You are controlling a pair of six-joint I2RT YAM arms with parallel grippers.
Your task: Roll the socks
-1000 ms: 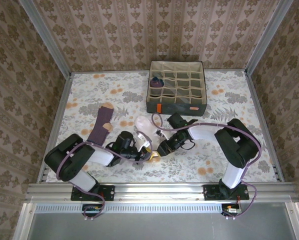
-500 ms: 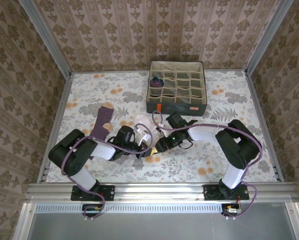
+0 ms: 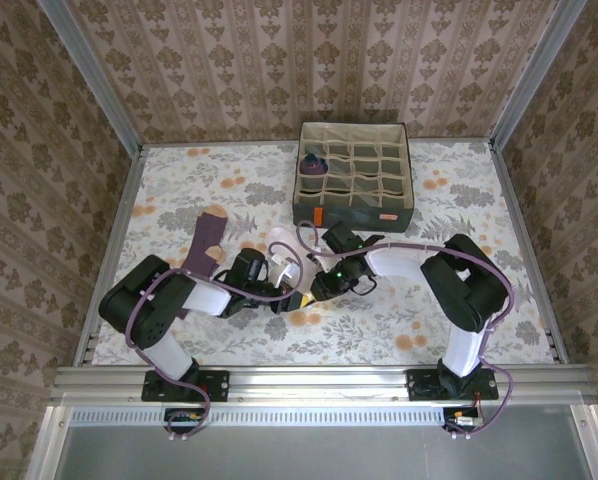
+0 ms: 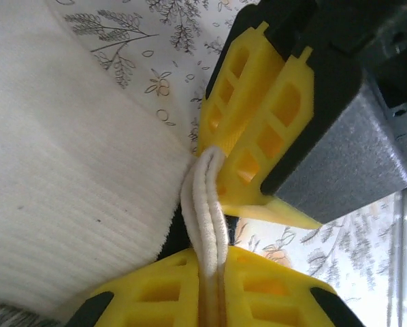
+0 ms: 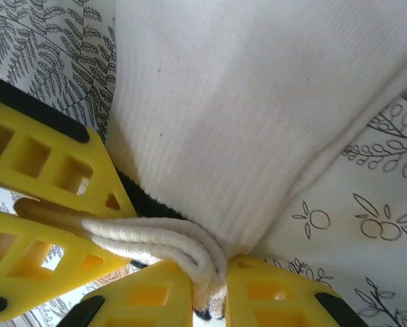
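Observation:
The white sock lies mid-table, its ribbed body spread flat. My left gripper is shut on the sock's folded cuff edge, which runs between its yellow fingers. My right gripper meets it tip to tip, shut on the same cuff fold; a dark stripe shows at the pinch. A purple sock with a tan heel lies flat to the left. Another purple sock sits in a cell of the box.
The grey fabric box with beige grid cells stands at the back centre. Metal rails edge the flowered tablecloth on the left, right and front. Both forearms lie low across the near middle.
My right gripper has closed onto the white sock's cuff. Both grippers have shifted slightly toward the back with the cuff between them.

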